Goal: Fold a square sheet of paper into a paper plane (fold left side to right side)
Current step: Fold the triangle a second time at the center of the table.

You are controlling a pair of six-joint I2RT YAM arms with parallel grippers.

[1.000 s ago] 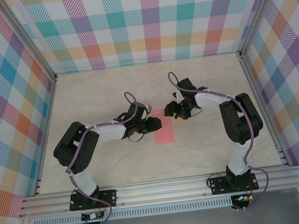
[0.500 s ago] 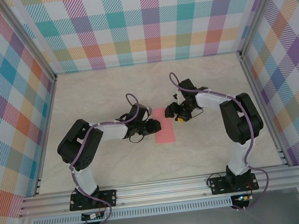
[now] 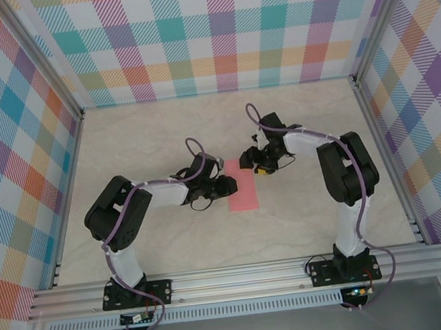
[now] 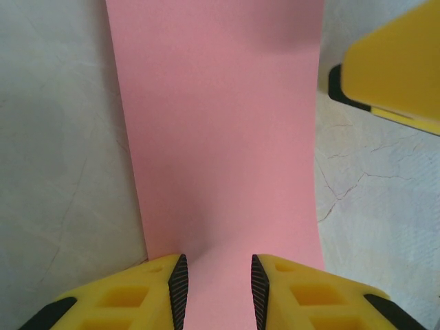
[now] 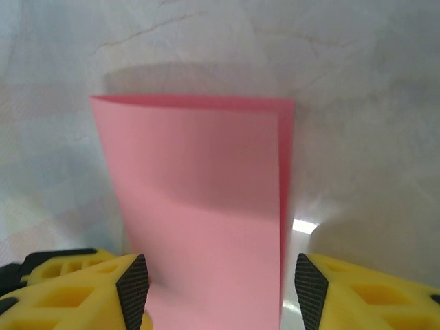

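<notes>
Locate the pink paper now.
In the top view the pink paper lies on the table, with the left gripper at its left edge, the right gripper at its far end.

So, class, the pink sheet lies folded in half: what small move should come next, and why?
Probably lower the right gripper to press the square sheet of paper flat and sharpen the crease. The top layer stops a little short of the lower one along one long edge. Both that gripper and the left gripper stand open, holding nothing.
</notes>
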